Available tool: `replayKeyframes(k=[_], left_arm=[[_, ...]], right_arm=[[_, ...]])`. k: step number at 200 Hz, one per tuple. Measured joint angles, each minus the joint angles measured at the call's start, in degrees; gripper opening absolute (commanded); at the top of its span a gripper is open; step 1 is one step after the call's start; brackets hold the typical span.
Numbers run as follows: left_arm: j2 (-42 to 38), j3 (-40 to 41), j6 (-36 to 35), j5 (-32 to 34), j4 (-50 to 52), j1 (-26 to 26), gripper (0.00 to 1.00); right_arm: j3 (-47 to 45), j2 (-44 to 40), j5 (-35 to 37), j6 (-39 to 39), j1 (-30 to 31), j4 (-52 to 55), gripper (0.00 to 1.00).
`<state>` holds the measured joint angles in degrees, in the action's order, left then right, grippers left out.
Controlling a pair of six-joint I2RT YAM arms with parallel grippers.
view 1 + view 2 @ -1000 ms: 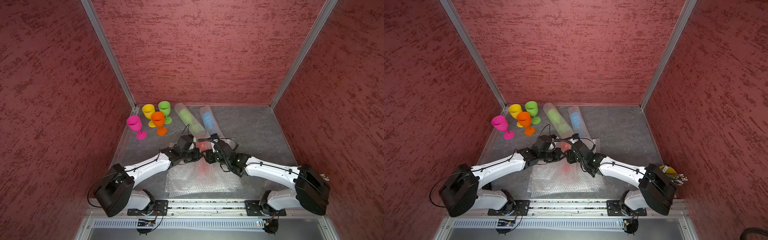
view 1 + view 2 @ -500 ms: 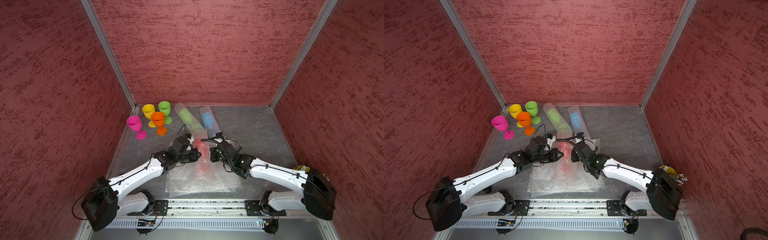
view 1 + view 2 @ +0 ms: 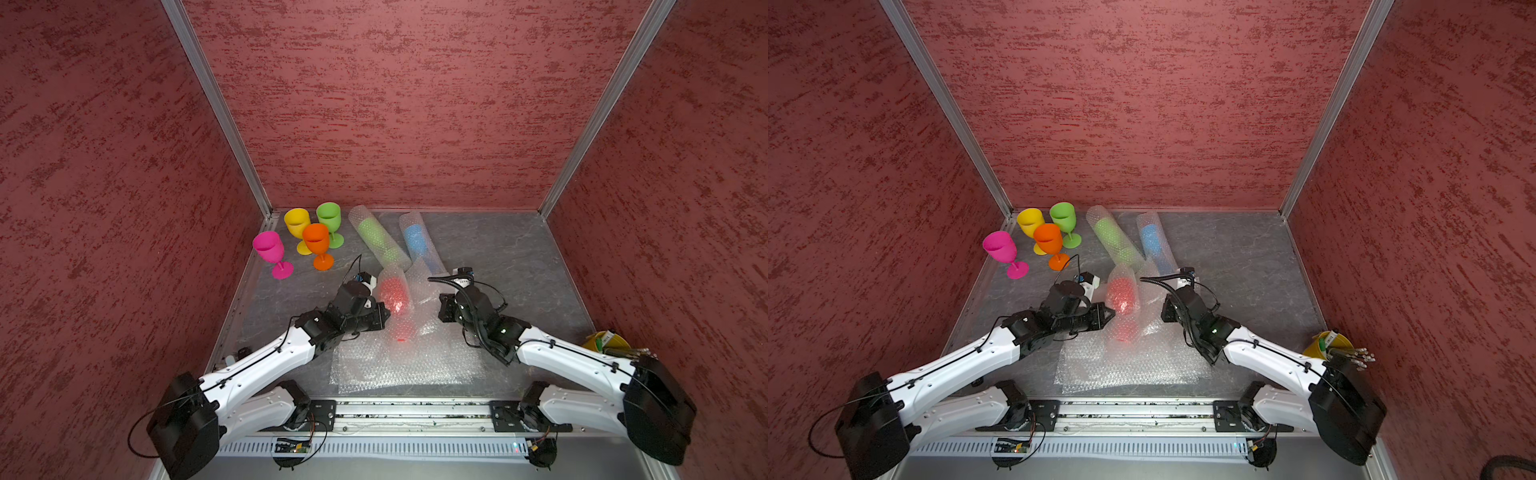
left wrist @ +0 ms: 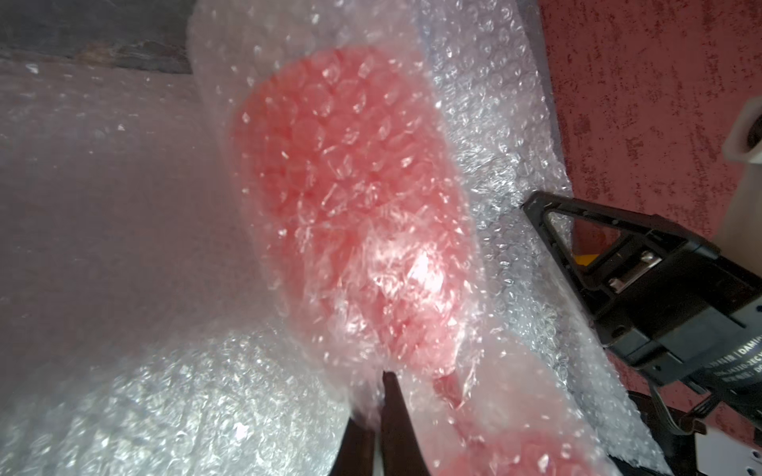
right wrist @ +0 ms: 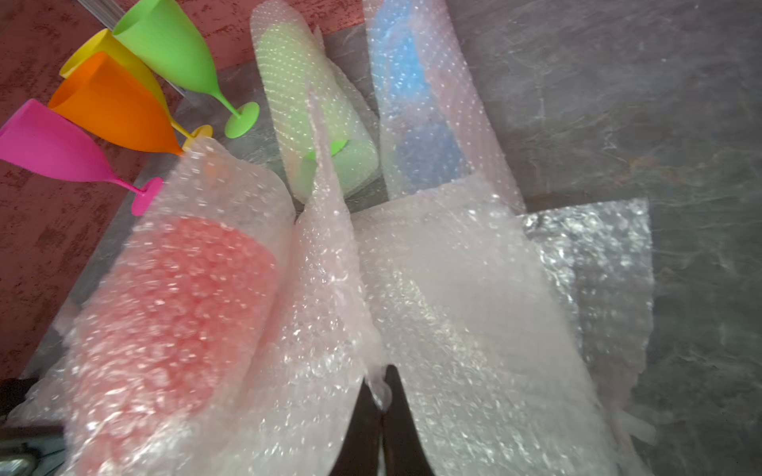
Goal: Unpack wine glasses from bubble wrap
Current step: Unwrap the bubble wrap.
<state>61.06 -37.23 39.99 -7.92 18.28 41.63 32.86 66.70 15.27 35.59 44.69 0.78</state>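
The red goblet (image 3: 392, 294) is still inside its bubble wrap (image 5: 453, 296), mid-table between our two arms and just over the flat sheets (image 3: 407, 365) left lying at the near edge. Our left gripper (image 3: 384, 318) is clenched on the wrapped bundle near the stem end. Our right gripper (image 5: 381, 385) is pinched tight on the loose flap.

Four goblets already stand bare in the far left corner: pink (image 3: 269, 249), yellow (image 3: 297, 222), orange (image 3: 316, 239) and green (image 3: 328, 216). We judge the job a little past halfway. The red one is mid-unrolling. A green roll (image 3: 376, 239) and a blue roll (image 3: 417, 239) lie untouched on the grey tabletop (image 3: 498, 257) just beyond it.

A second ago our grippers were close together at the bundle and the right one had not yet closed. Since then it has closed on the flap and drawn away, so the arms now stand apart and the wrap has started to open between them.
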Motion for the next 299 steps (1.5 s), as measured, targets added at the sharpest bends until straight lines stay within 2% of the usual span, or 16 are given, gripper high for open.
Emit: replayKeyframes(k=[38, 76, 91, 101, 108, 113, 140, 161, 182, 206, 246, 274, 299], left_arm=[[-0.4, 2.4, -0.9, 1.6, -0.7, 0.2, 0.0], [0.0, 5.9, -1.3, 3.4, -5.9, 1.6, 0.0], [1.0, 7.1, -1.3, 5.0, -8.2, 2.9, 0.05], [2.2, 7.5, -1.3, 6.1, -9.5, 3.6, 0.14], [3.2, 7.7, -1.6, 6.8, -10.2, 4.0, 0.29], [3.8, 7.8, -1.0, 7.2, -10.5, 4.1, 0.35], [6.2, 8.0, -0.5, 9.0, -10.5, 4.1, 0.58], [5.8, 8.0, 0.3, 10.0, -9.8, 4.0, 0.67], [4.2, 8.0, 0.6, 11.1, -7.8, 3.4, 0.7], [1.3, 7.6, 0.7, 11.6, -5.0, 2.2, 0.72], [-1.7, 4.8, 0.6, 11.9, -0.2, 0.6, 0.74], [-1.5, 2.1, -0.3, 11.2, 2.5, 0.8, 0.71], [2.3, -4.7, -3.1, 12.6, 8.0, 4.4, 0.71]], right_arm=[[-2.0, -0.1, 0.0, 0.5, -0.3, -0.5, 0.0], [-3.7, -0.7, 0.0, 0.9, -0.3, -1.0, 0.0], [-4.7, -1.7, 0.0, 1.1, -0.3, -1.0, 0.0], [-5.1, -1.9, 0.1, 1.1, -0.4, -1.0, 0.0], [-5.2, -1.9, 0.1, 1.2, -0.5, -1.0, 0.02], [-5.2, -1.8, 0.2, 1.2, -0.6, -1.0, 0.04], [-5.3, 0.9, 0.2, 1.1, -1.1, -1.0, 0.12], [-5.3, 3.2, 0.0, 1.0, -1.3, -0.9, 0.08], [-4.8, 4.0, -0.2, 1.1, -1.7, 0.1, 0.0], [-2.9, 3.2, -0.7, 2.0, -1.8, 2.2, 0.0], [-1.5, -3.0, -0.9, 6.8, -1.8, 5.8, 0.0], [-1.9, -4.3, -0.9, 9.2, -1.8, 6.4, 0.06], [-1.9, -3.1, -0.6, 10.5, -2.2, 7.3, 0.11]])
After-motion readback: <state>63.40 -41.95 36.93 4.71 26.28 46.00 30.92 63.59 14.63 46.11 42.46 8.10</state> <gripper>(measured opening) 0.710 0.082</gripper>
